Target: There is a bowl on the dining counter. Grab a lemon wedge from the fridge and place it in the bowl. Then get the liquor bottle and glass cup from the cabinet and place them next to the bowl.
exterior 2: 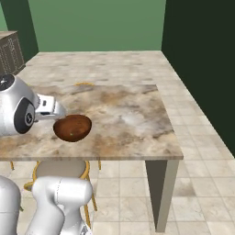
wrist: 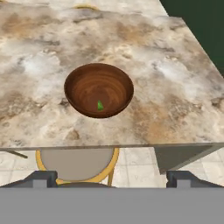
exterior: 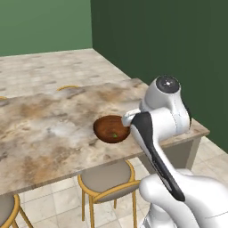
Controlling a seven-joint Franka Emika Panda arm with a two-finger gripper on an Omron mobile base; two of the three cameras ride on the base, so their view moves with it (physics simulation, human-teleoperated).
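Note:
The reddish-brown bowl stands on the marbled dining counter, close to its near edge. A small green lemon wedge lies inside the bowl. My gripper hangs above and just in front of the counter's edge, pulled back from the bowl, open with nothing between its fingertips. The white hand hangs well clear of the bowl's rim. The fridge, the liquor bottle and the glass cup are out of view.
A yellow-framed stool with a grey seat is tucked under the counter's near edge below the bowl. Another stool stands to the left. A dark green wall runs along the counter's right end.

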